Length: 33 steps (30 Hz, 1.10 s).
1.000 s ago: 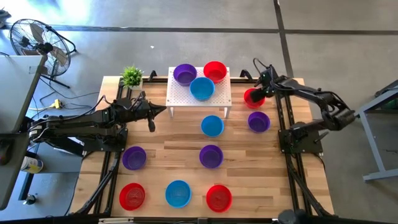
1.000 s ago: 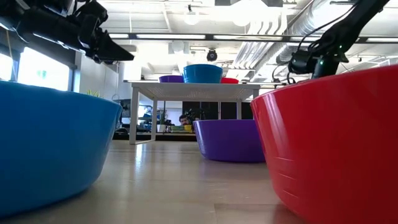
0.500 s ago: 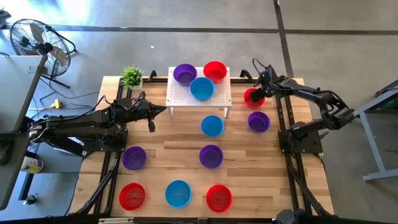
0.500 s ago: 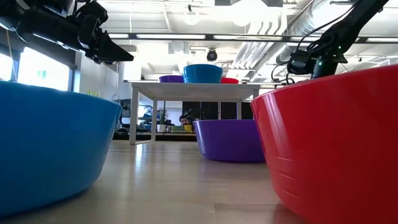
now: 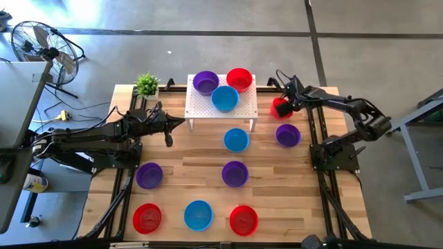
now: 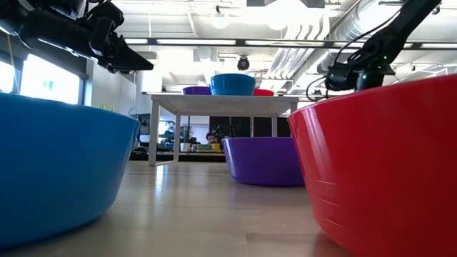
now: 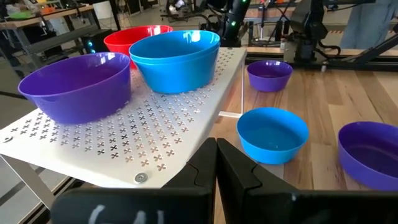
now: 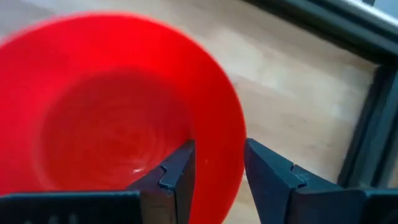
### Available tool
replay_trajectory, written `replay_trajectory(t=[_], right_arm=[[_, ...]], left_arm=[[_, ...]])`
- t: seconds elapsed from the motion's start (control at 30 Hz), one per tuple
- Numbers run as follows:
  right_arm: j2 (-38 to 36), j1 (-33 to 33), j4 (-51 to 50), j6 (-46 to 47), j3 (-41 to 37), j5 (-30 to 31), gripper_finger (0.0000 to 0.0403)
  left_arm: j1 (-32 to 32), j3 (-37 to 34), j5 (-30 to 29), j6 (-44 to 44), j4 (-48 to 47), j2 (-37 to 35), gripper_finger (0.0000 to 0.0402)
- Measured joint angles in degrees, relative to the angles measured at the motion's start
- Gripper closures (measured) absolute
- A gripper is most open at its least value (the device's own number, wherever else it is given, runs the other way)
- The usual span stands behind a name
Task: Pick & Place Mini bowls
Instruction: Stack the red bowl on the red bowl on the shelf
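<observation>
A: Step?
B: Pick. Right gripper (image 8: 214,165) fingers straddle the red bowl (image 5: 279,108) rim, far right of tabletop (image 5: 291,187), not clamped yet.
A: Next?
B: Prob close, lift. Left gripper (image 7: 216,163) shut, idle by stand (image 5: 246,105).

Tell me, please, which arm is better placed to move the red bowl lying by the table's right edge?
The right. Its tool already straddles that red bowl's rim, one finger inside and one outside, jaws not yet closed. The left tool waits shut beside the white stand, across the table.
</observation>
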Motion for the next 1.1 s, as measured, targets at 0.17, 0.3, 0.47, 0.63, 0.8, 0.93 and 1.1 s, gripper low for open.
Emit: replay_trajectory(t=[0.17,0.3,0.47,0.63,0.8,0.93,1.1], right_arm=[[0.08,0.17,0.38,-0.15,0.00,-6.38,0.0279],[0.02,0.17,0.37,-0.99,0.00,-7.05,0.0279],[-0.51,0.17,0.32,-2.17,0.00,-6.50,0.0279],[-3.36,0.17,-1.40,-2.19,1.15,-5.06,0.0279],[-4.95,0.17,-2.11,-2.21,1.31,-5.08,0.0279],[-4.37,0.17,-2.25,-2.14,0.50,-2.96,0.0279],[-4.09,0.01,-0.54,-2.14,-1.30,-2.82,0.0257]], left_arm=[[-0.02,0.00,0.00,0.00,0.00,0.00,0.0399],[-0.01,0.00,0.00,0.00,-0.01,0.00,0.0399],[-0.02,0.00,0.00,0.00,-0.01,0.00,0.0399],[-0.01,0.00,0.00,0.00,-0.02,0.00,0.0399],[-0.02,0.00,0.00,0.00,-0.02,0.00,0.0399],[-0.01,0.00,0.00,0.00,-0.02,0.00,0.0399],[-0.01,0.00,0.00,0.00,-0.02,0.00,0.0399]])
